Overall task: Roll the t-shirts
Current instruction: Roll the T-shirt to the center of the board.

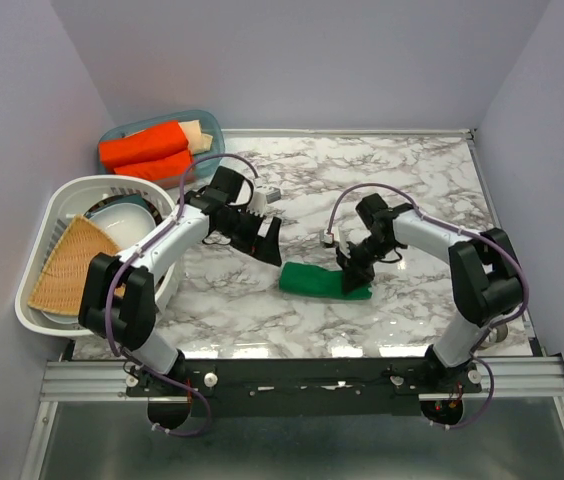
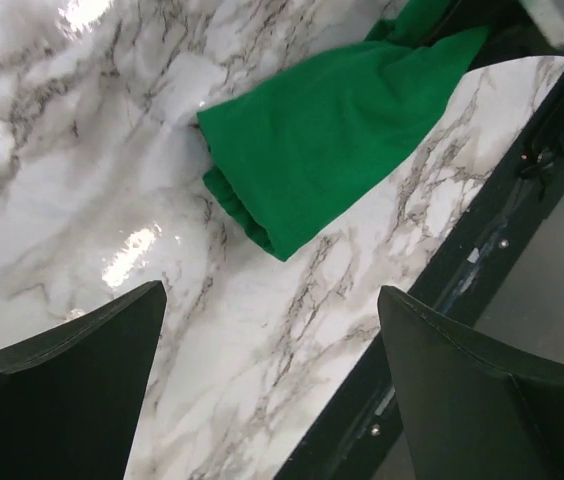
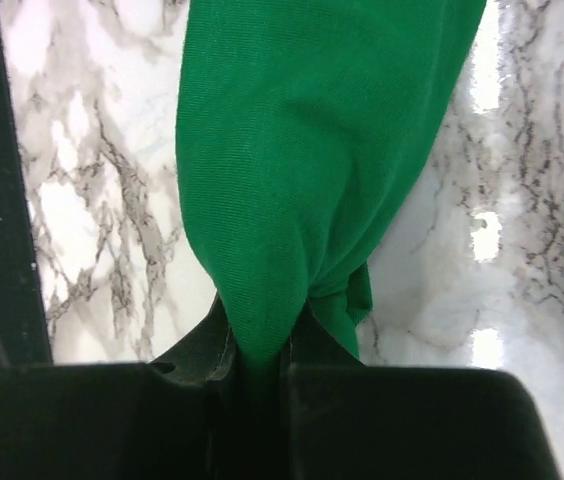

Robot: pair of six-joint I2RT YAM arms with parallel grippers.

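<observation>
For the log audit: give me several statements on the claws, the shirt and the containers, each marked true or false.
1. The right claw is shut on one end of the shirt. True.
2. The left claw grips the shirt. False: it is open and apart from the shirt, over bare table.
3. The shirt lies spread flat. False: it is gathered into a narrow bundle.
4. Orange rolls lie in the bin at the far left. True.
5. The basket is empty. False: it holds a bowl and a woven mat.
</observation>
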